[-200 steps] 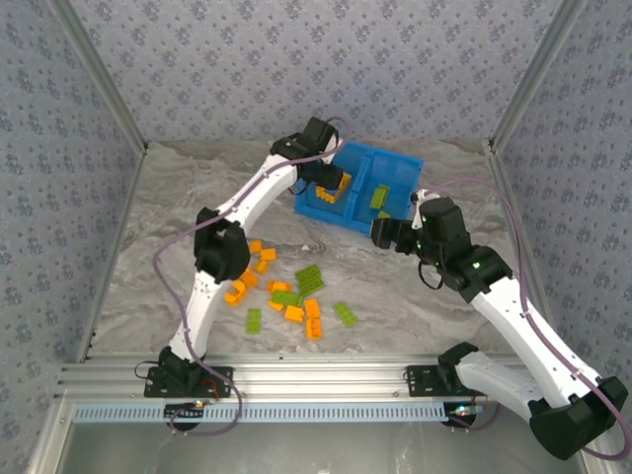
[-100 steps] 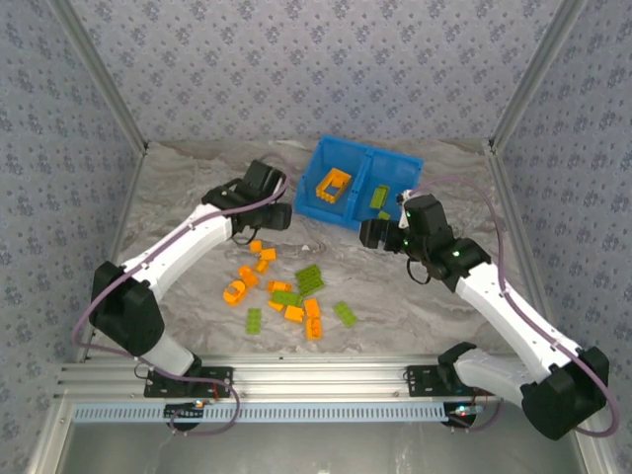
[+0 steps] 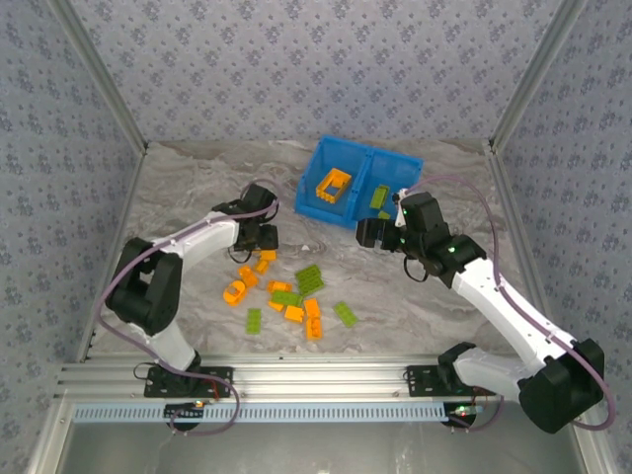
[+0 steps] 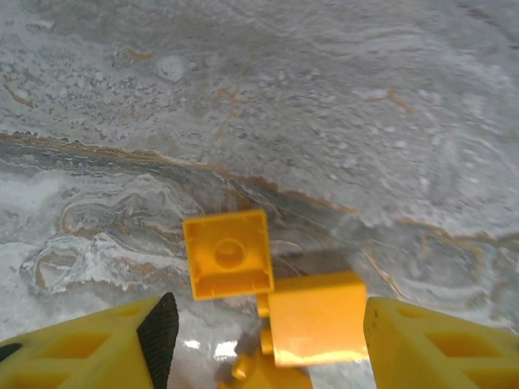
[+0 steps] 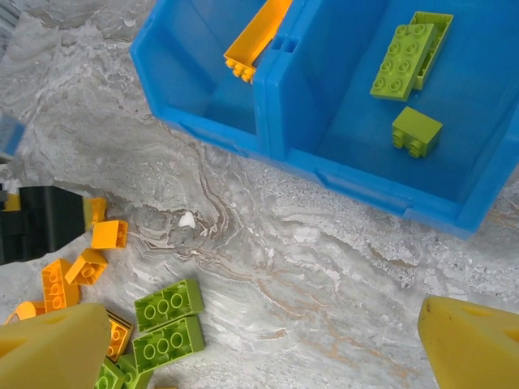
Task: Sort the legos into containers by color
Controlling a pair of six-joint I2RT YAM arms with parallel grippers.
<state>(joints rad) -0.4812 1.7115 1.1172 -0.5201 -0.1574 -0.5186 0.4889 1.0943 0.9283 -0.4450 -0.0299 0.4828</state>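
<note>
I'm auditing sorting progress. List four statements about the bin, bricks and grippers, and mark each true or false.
1. The blue bin holds an orange brick in one compartment and green bricks in the other. True.
2. The right gripper is shut on a green brick. False: it is open and empty.
3. The left gripper is open over small orange bricks on the table. True.
4. Every green brick is in the bin. False: several green ones lie on the table.
</note>
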